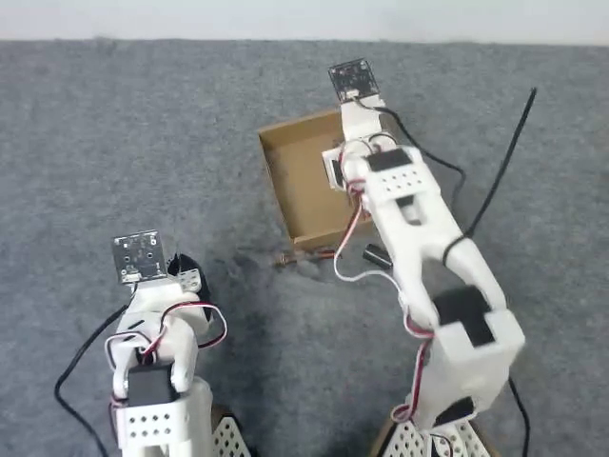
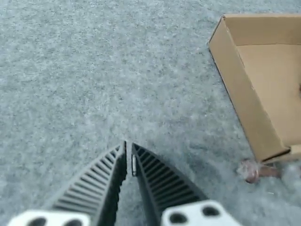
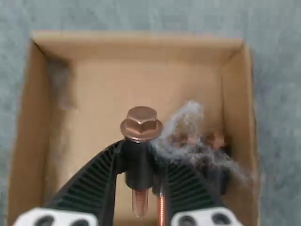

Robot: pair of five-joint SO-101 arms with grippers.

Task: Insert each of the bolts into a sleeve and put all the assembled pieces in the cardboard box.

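Note:
My right gripper (image 3: 141,147) hangs over the cardboard box (image 3: 94,84), shut on a black sleeve (image 3: 137,165) with a copper bolt (image 3: 141,123) through it, head up. More assembled pieces (image 3: 207,140) lie in a corner of the box, partly hidden by a tuft of grey fluff. In the high view the right arm (image 1: 400,190) stretches over the box (image 1: 285,181). My left gripper (image 2: 128,151) is shut and empty, low over the carpet, left of the box (image 2: 235,89). A loose bolt (image 2: 256,170) lies on the carpet by the box's near corner (image 1: 285,259). A black sleeve (image 1: 378,254) lies beside the right arm.
Grey carpet (image 1: 143,133) covers the whole table. Loose cables (image 1: 357,271) from the right arm hang down near the box's front wall and the loose bolt. A black cable (image 1: 500,171) runs off to the right.

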